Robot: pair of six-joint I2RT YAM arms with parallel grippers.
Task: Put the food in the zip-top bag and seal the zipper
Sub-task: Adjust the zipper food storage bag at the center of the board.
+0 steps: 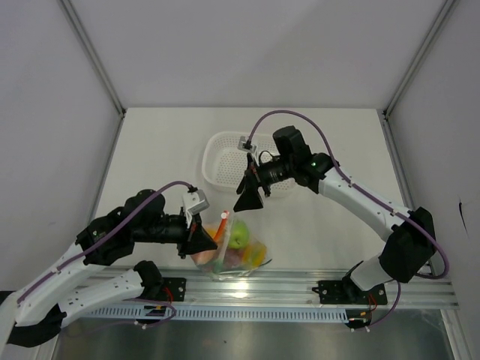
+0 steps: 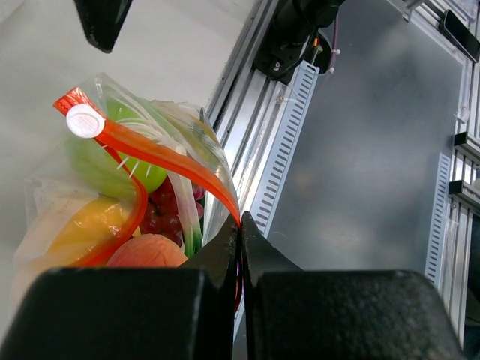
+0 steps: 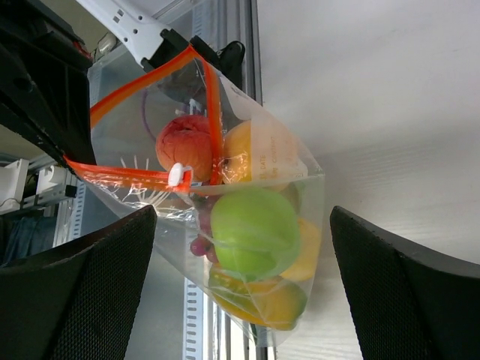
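All the food I could see was already inside the zip-top bag (image 1: 232, 251), which stood on the near side of the white basket (image 1: 217, 150), toward the arm bases. Through the clear film I made out a green apple (image 3: 255, 229), a peach (image 3: 186, 146), dark grapes (image 2: 161, 206) and yellow fruit. No piece showed in the basket or on the table (image 1: 165, 150) around it, so I judged the filling step complete.

The zipper (image 2: 165, 157) was not sealed. Its two red-orange strips bowed apart into an open loop. The white slider (image 2: 85, 121) sat at the end of the mouth nearer the basket.

My left hand (image 1: 204, 241) was at the bag corner farther from the basket. Its fingers were pressed together and pinched that end of the strip.

My right hand (image 1: 250, 196) hung above the table just on the near side of the basket. Its fingers (image 3: 82, 292) were spread wide and held nothing. In its wrist view the bag appeared between them without contact.

I judged that only the sealing was left: the slider had to be drawn along the mouth from the basket side toward the pinched corner.
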